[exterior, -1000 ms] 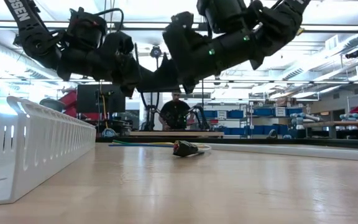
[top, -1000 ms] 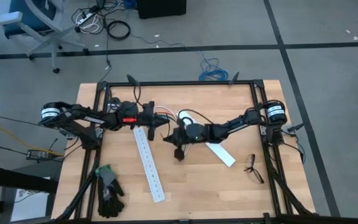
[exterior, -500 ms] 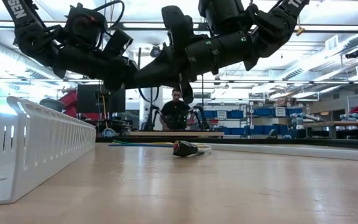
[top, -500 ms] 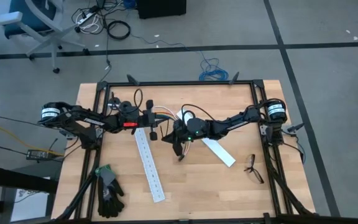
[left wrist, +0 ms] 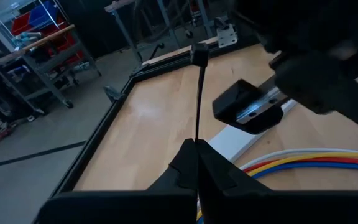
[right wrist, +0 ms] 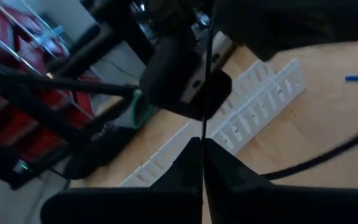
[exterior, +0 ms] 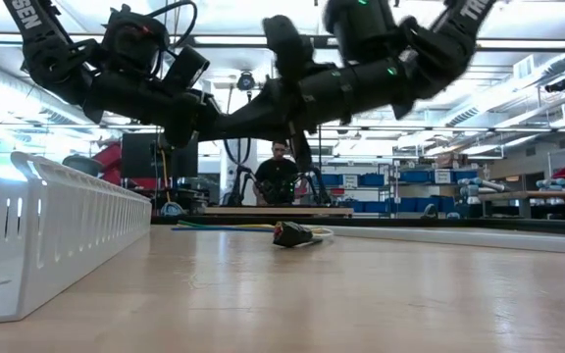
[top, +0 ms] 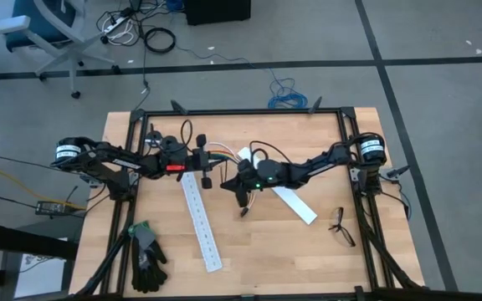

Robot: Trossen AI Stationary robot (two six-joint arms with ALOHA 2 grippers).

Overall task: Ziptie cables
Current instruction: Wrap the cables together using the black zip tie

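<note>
The cables (top: 224, 151), thin white, orange and blue wires with a dark plug (exterior: 292, 234), lie on the table partly beneath the right gripper, touched by neither gripper. My left gripper (top: 208, 170) and right gripper (top: 225, 178) meet tip to tip above the table's middle, both shut. The ziptie (left wrist: 197, 99), a thin black strip, stands out from between the left fingers to its small square head (left wrist: 199, 55). A thin black strip (right wrist: 204, 106) also runs out from between the right fingers (right wrist: 202, 142) and past the left gripper. My left gripper pinches the ziptie (left wrist: 196, 138) between its two shut fingertips, at a point away from the head. The strip runs straight on ahead of the fingers, along their line, clear of the table. My right gripper pinches the thin black strip (right wrist: 203, 134) between its shut fingertips, with the strip running straight ahead, clear of the table. Which part of the ziptie this is, I cannot tell.
One white slotted strip (top: 201, 219) lies near the table's middle and a plain white one under the right arm. Spectacles (top: 340, 226) lie at the near right and a black glove (top: 147, 255) at the near left. A black frame (top: 241, 111) borders the table. A person (exterior: 279, 176) sits far behind.
Both grippers have rolled about their own pointing line while staying shut and tip to tip. The right arm has straightened a little toward the left gripper. The cables have stayed on the table.
</note>
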